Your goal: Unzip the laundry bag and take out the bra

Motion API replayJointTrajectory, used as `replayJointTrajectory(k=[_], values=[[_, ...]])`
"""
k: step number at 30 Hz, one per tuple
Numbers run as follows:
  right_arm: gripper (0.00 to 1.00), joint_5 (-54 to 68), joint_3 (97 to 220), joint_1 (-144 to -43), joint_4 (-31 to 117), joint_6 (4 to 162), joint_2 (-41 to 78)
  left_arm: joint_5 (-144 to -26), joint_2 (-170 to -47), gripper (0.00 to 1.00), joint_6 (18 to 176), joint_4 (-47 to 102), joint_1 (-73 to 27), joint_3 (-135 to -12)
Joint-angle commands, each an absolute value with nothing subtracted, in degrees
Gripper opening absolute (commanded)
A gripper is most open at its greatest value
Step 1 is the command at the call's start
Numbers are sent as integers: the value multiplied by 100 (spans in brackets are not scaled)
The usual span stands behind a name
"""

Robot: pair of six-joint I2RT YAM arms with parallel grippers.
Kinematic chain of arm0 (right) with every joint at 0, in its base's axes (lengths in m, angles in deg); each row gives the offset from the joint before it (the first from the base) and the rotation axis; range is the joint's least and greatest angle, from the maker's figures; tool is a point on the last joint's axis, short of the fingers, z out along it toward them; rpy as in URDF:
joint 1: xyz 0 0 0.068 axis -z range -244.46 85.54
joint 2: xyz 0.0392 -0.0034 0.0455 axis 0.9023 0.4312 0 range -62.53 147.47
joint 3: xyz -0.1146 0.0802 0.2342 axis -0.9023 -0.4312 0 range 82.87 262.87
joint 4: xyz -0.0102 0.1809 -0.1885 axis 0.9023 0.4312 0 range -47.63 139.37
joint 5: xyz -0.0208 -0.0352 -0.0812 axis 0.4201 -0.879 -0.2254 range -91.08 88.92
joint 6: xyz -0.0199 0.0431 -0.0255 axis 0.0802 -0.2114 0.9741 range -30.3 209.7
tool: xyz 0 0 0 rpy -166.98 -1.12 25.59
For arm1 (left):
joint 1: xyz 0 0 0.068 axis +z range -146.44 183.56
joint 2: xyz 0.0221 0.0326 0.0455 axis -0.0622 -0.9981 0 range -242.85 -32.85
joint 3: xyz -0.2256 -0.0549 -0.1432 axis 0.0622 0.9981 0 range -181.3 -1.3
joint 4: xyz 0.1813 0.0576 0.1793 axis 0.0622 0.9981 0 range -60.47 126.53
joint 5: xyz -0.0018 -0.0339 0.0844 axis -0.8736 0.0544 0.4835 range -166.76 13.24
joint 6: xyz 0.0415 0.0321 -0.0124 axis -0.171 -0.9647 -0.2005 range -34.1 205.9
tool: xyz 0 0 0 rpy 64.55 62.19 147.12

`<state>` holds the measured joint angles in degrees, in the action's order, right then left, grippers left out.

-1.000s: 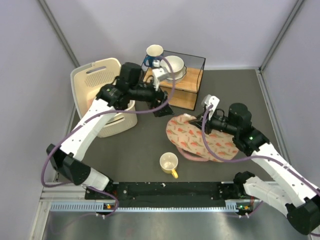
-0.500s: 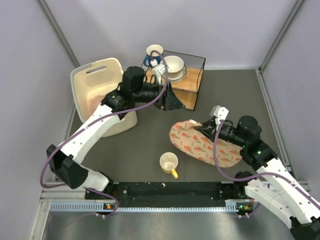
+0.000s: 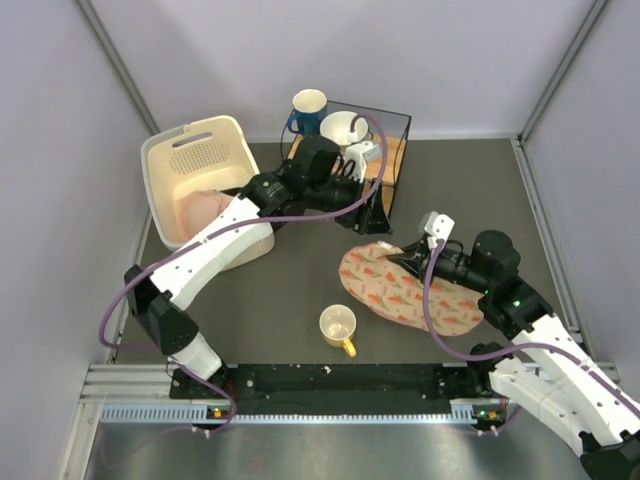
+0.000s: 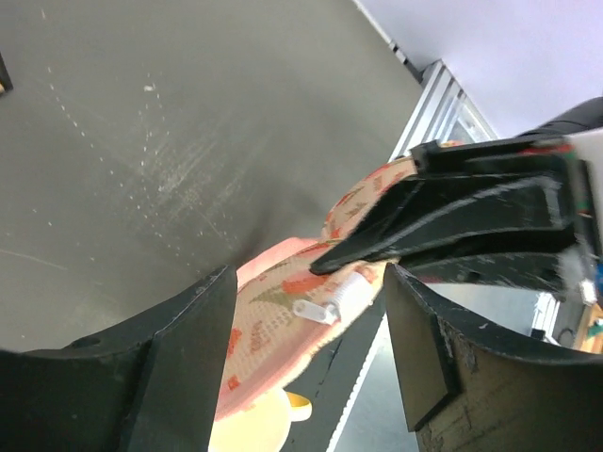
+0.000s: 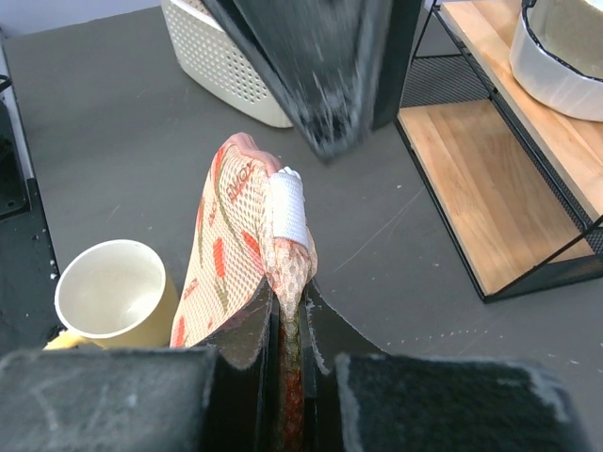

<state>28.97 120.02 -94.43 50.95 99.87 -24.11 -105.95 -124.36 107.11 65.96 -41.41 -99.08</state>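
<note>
Left fingers (image 5: 316, 75) are just a blurry dark wedge in the right wrist view, cut off up top. Left wrist view: mug (image 4: 256, 430) sits half behind the laundry bag (image 4: 273, 311), chopped by the bottom edge.

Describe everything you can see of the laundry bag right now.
The laundry bag is a peanut-shaped case of beige-pink woven-looking cloth with small red-orange prints and pink edge trim. It hangs in the air above the dark table, right of the yellow mug and apart from it. The right gripper is shut on its far edge, pinching it into a ridge with a white zip pull sticking out. The left gripper hangs open over that pull. Whether the zip is open, I cannot tell.
</note>
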Motion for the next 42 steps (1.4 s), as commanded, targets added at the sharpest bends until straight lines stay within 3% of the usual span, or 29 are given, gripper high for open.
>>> replayJointTrajectory(k=[1,3,4,9,10,15,30,33,36,38,42], values=[[0,2934,12216,-9478,4852,10104,-2421,-10944,-12856,68,10813,6829,-4117,-9948],[0,2846,12216,-9469,4878,10156,-2429,-11321,-12997,67,10901,6707,-4109,-9904],[0,2811,12216,-9469,4896,10183,-2438,-11506,-13015,56,11066,6602,-4117,-9851],[0,2644,12154,-9478,4949,10297,-2482,-12474,-12831,46,11918,5530,-4012,-9175],[0,2635,12154,-9478,5001,10323,-2473,-12571,-12787,38,12069,5093,-3986,-9070],[0,2433,12119,-9469,5107,10455,-2508,-13107,-12628,18,12623,4457,-3880,-8770],[0,2063,11952,-9469,5160,10640,-2649,-13178,-12505,14,12879,4210,-3748,-8691],[0,2072,11961,-9478,5160,10640,-2649,-13178,-12540,0,12896,4201,-3748,-8656],[0,2072,11978,-9469,5160,10622,-2649,-13143,-12558,4,12879,4201,-3748,-8603],[0,2072,11978,-9469,5160,10631,-2658,-13038,-12523,26,12809,4350,-3739,-8629],[0,2063,11978,-9478,5160,10605,-2649,-12092,-12321,38,12220,5088,-3748,-8831]])
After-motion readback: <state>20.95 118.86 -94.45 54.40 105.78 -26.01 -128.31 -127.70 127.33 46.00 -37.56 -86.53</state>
